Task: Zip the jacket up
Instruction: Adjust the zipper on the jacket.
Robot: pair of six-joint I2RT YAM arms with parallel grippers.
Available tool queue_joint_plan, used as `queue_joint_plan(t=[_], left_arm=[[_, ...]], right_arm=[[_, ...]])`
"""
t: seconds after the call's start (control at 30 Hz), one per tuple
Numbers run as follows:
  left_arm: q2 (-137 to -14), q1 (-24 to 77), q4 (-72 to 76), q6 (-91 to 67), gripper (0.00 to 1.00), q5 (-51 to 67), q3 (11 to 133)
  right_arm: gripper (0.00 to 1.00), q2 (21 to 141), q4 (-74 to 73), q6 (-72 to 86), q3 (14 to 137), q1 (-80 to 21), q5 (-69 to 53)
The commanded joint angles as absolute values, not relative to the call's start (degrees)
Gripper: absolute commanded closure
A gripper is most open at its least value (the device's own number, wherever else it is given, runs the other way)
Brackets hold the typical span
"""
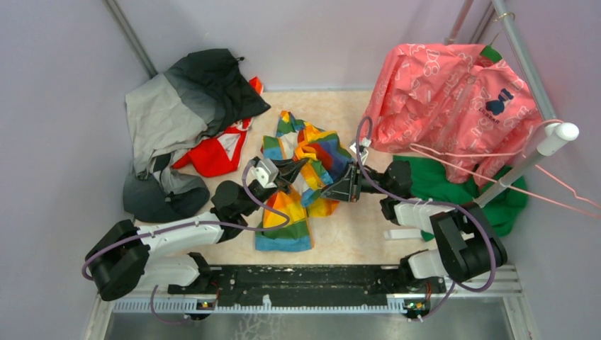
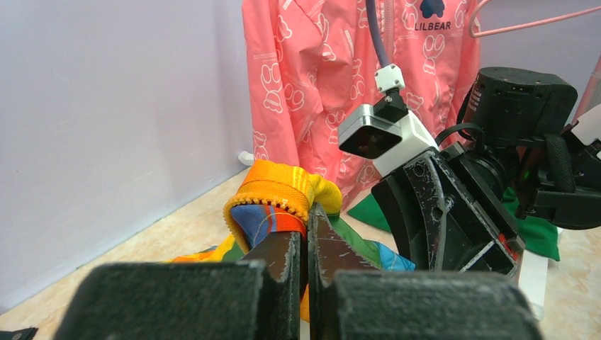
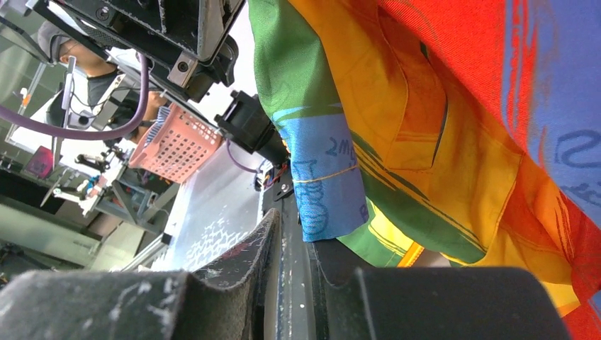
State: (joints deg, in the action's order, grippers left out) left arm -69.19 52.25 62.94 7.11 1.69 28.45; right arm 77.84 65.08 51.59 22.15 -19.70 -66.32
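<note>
Nearest the arm bases, the worktop (image 1: pixel 354 234) is carrying the jacket (image 1: pixel 287 219) at about its middle. The hem end is lying flat toward the bases and the upper part is bunching up btw the two claws.

L claw (image 2: pixel 308 212) is clenching tight on the jacket's orange zip edge (image 2: pixel 273 195); a fold w/ zip teeth is looping over the tips. R claw (image 1: pixel 333 190) is sitting against the jacket from the opposite side. Its jaws are standing w/ just a narrow gap and blue & green cloth is hanging right at the tips, but I can't tell if any of it is getting pinched.

Progress, as I judge it: barely started. The front is lying open & twisted, no joined run of teeth is showing anywhere, and the slider isn't visible. Everything is left to do: find both zip sides, line them up at the bottom, seat the slider, pull it up.

The jacket is looking thin, soft & floppy, w/ wide red/orange/yellow/green/blue stripes, creasing heavily. A pocket seam is showing on an orange panel.

Farther back, a red cloth (image 1: pixel 212 152) and a grey-and-black jacket (image 1: pixel 184 99) are lying at far left. A pink garment (image 1: pixel 453 92) is hanging at far right over a green cloth (image 1: pixel 439 184).
</note>
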Motion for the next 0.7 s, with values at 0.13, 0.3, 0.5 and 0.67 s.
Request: queue_joint_plan(t=[0.13, 0.3, 0.5, 0.67], left_arm=[[-68.9, 51.9, 65.1, 6.0, 1.0, 2.5, 29.4], [-68.8, 51.9, 65.2, 5.4, 1.0, 2.3, 29.2], [-68.7, 51.9, 65.4, 4.9, 1.0, 2.2, 29.0], [-68.6, 51.9, 65.6, 4.4, 1.0, 2.2, 28.9]], right_arm=[[0.96, 76.9, 69.8, 52.8, 23.6, -19.4, -65.0], [0.88, 77.0, 70.0, 52.5, 23.5, -19.1, -65.1], [0.88, 76.9, 71.7, 53.7, 23.5, -18.8, -64.9], [0.84, 77.1, 71.6, 53.6, 23.5, -18.8, -64.0]])
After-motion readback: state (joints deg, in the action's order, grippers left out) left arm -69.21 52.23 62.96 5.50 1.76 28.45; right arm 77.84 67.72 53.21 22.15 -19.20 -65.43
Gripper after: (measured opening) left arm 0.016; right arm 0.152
